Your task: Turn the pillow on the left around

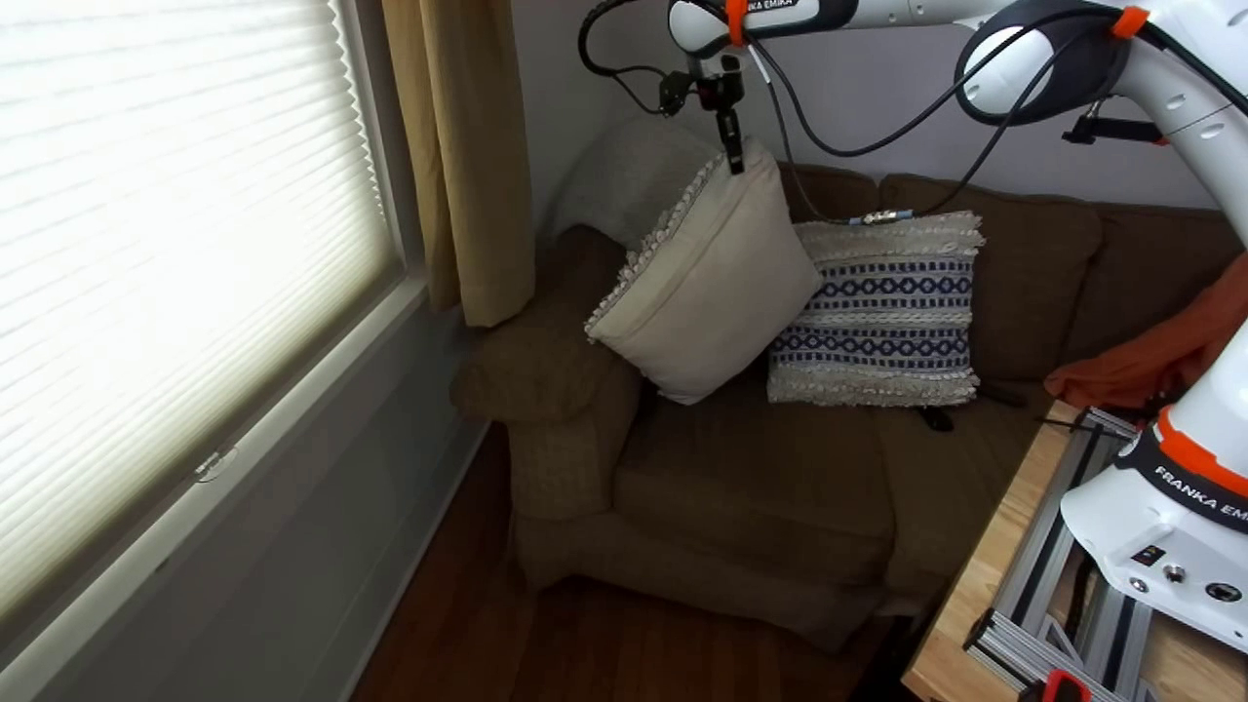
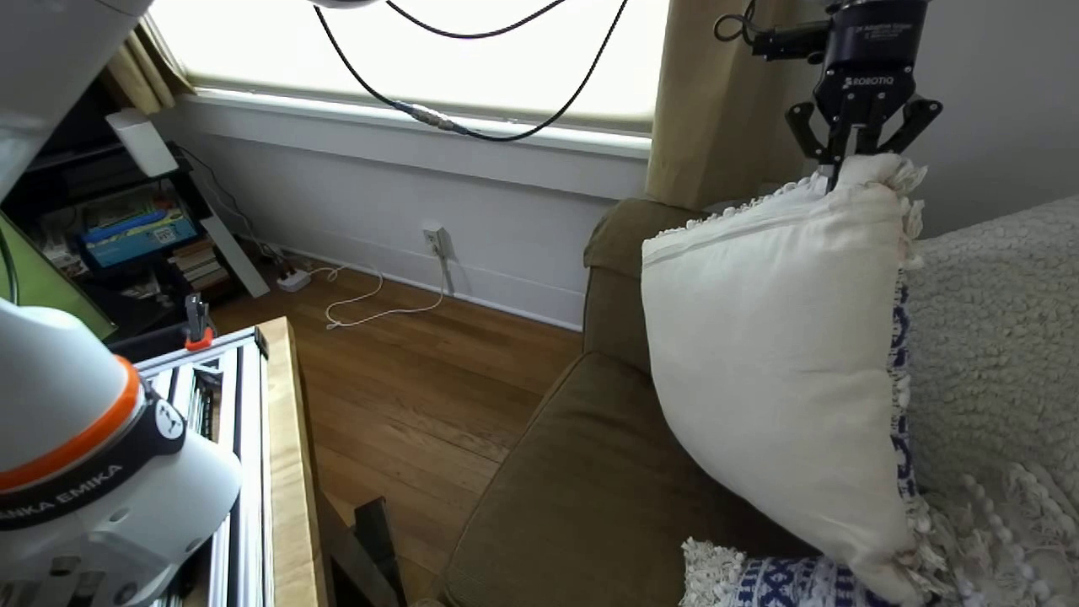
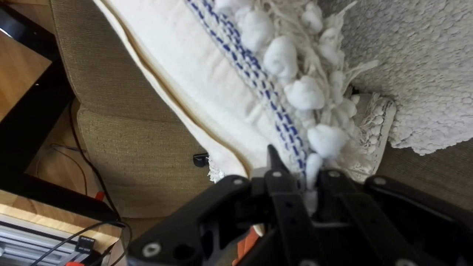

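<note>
The large pillow shows its plain cream face in both exterior views (image 1: pixel 717 283) (image 2: pixel 784 337). It hangs tilted, corner up, at the sofa's armrest end. A strip of its navy-and-white woven face and tufted fringe shows along its edge in the wrist view (image 3: pixel 236 96). My gripper (image 1: pixel 736 168) is shut on its top corner, as also seen in the other views (image 2: pixel 847 173) (image 3: pixel 301 173). The fingertips are partly hidden by the fabric. The smaller patterned pillow (image 1: pixel 882 312) leans on the sofa back beside it, overlapped by the cream pillow; its top shows in an exterior view (image 2: pixel 792 586).
The brown sofa (image 1: pixel 751 478) has an armrest (image 1: pixel 531 375) close to the pillow. A white nubby blanket (image 1: pixel 624 180) drapes behind it. A tan curtain (image 1: pixel 478 166) and window stand alongside. A cable loop hangs from the arm. An orange cloth (image 1: pixel 1155 356) lies near the robot's table.
</note>
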`<state>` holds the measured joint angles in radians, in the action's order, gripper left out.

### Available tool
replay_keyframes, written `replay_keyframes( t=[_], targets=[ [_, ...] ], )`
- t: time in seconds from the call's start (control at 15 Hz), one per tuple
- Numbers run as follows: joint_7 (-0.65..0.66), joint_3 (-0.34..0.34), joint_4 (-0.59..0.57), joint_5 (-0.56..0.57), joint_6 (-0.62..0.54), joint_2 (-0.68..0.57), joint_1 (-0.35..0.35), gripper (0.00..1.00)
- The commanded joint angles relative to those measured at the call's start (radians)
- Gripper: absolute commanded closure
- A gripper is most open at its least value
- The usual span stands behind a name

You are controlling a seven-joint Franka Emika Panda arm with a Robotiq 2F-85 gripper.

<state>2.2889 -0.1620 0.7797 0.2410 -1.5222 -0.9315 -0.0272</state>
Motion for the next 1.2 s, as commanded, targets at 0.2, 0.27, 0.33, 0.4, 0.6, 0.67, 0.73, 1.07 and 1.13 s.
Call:
replay_keyframes(
  t=[0.2,0.27,0.33,0.4,0.6,0.67,0.73,1.07,1.13],
  targets=[
    [-0.244,0.024,0.031,0.002,-0.076,0.123,0.039,0.96],
    [-0.309,0.023,0.047,0.012,-0.09,0.147,0.041,0.96],
    [-0.365,0.025,0.058,0.012,-0.104,0.165,0.047,0.96],
    [-0.425,0.031,0.065,0.003,-0.104,0.184,0.055,0.96],
    [-0.584,0.047,0.112,-0.011,-0.108,0.242,0.064,0.96],
    [-0.63,0.057,0.129,-0.017,-0.114,0.26,0.068,0.96],
    [-0.676,0.065,0.154,-0.021,-0.118,0.283,0.069,0.96],
    [-0.9,0.104,0.338,-0.018,-0.165,0.437,0.072,0.96],
    [-0.947,0.11,0.375,-0.02,-0.179,0.469,0.076,0.96]
  ],
)
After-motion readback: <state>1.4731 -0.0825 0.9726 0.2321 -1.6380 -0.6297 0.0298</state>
